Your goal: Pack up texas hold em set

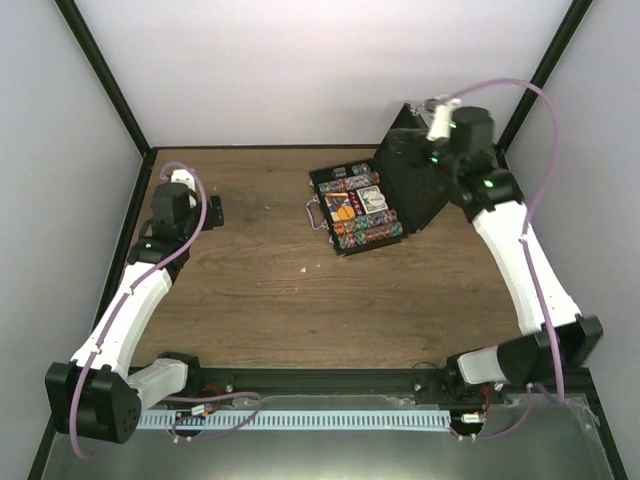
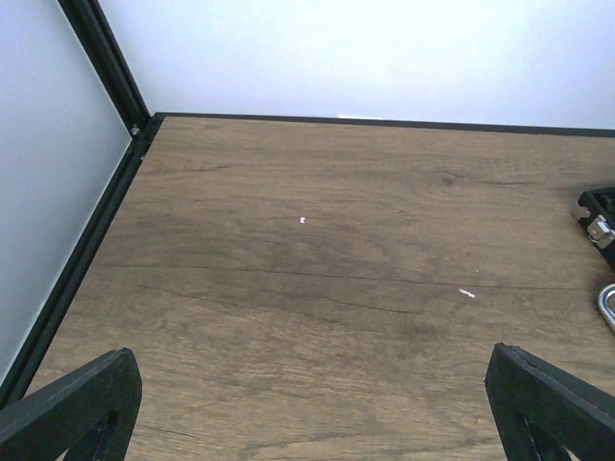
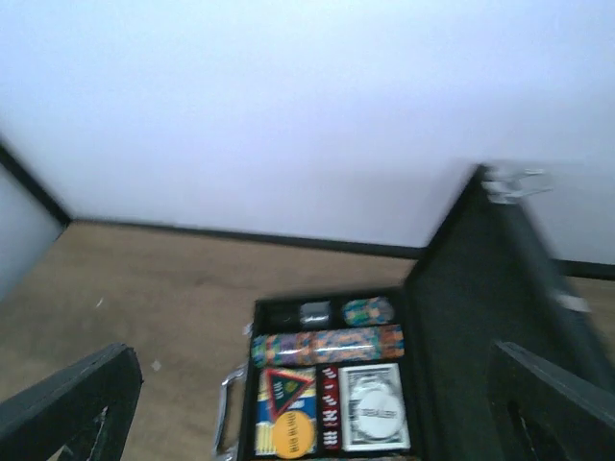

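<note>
The black briefcase stands open at the table's middle right, its tray (image 1: 322,196) flat and its lid (image 1: 408,185) raised at the right. Rows of multicoloured chips (image 1: 368,230) and two card decks (image 1: 340,208) lie in the tray. The right wrist view shows a chip row (image 3: 327,344), a yellow and blue deck (image 3: 288,408), a white deck (image 3: 375,405) and the lid (image 3: 471,317). My right gripper (image 1: 425,125) is open and empty, above the open lid. My left gripper (image 1: 213,212) is open and empty over bare wood at the left, far from the case.
The case's silver handle (image 1: 314,214) points left toward the table's middle. Its corner latch (image 2: 598,229) and handle (image 2: 607,305) show at the right edge of the left wrist view. White walls and black frame posts (image 1: 100,75) close in the wooden table (image 1: 260,290).
</note>
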